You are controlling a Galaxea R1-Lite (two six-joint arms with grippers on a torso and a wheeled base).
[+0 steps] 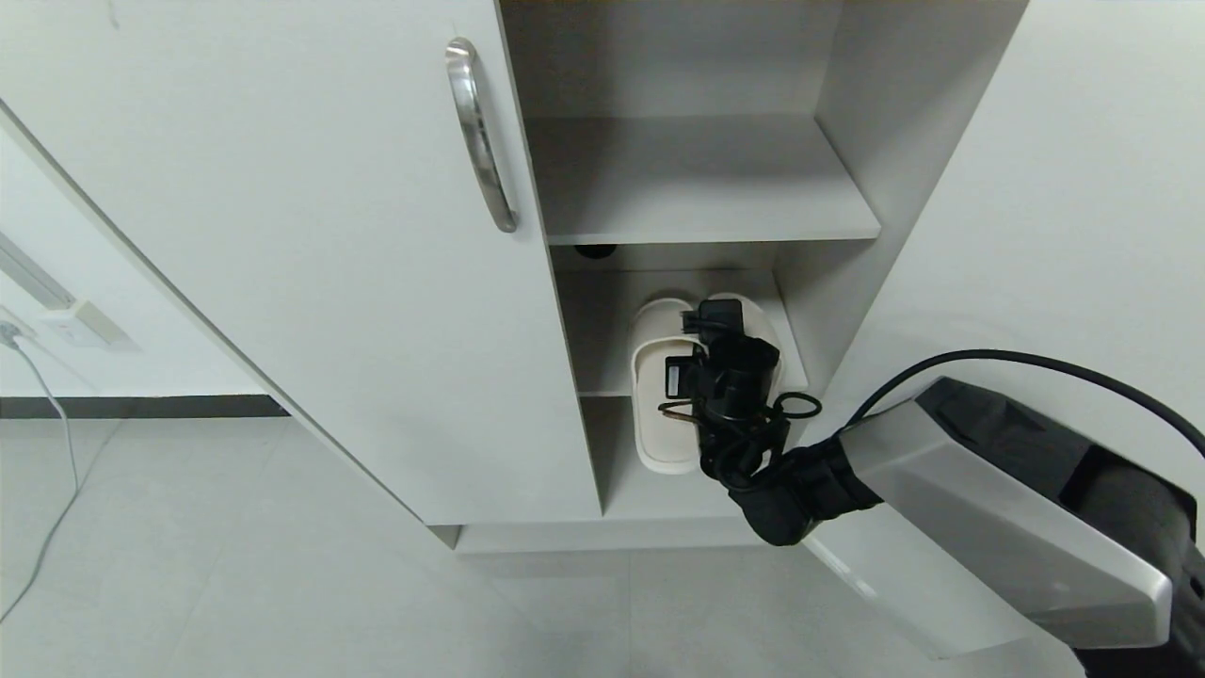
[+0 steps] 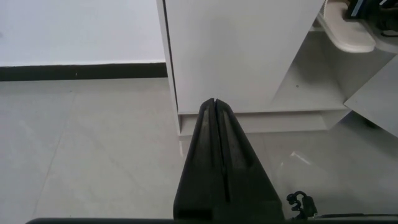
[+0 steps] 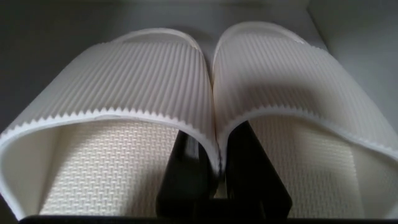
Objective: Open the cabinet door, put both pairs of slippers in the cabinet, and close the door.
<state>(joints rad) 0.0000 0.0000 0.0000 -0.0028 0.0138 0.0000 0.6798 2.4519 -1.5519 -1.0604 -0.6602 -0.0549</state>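
- My right gripper (image 1: 717, 325) clamps the touching inner straps of the cream ribbed foam slippers (image 1: 659, 414), centre-right in the head view, heels overhanging the white cabinet's lower shelf (image 1: 602, 330)
- I'd push deeper, level, before releasing
- My left gripper (image 2: 214, 109) is clenched, empty

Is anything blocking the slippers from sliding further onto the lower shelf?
Nothing visible does. The right claw holds the white slippers partly on the lower shelf, no object shows behind them, and the door stands open.
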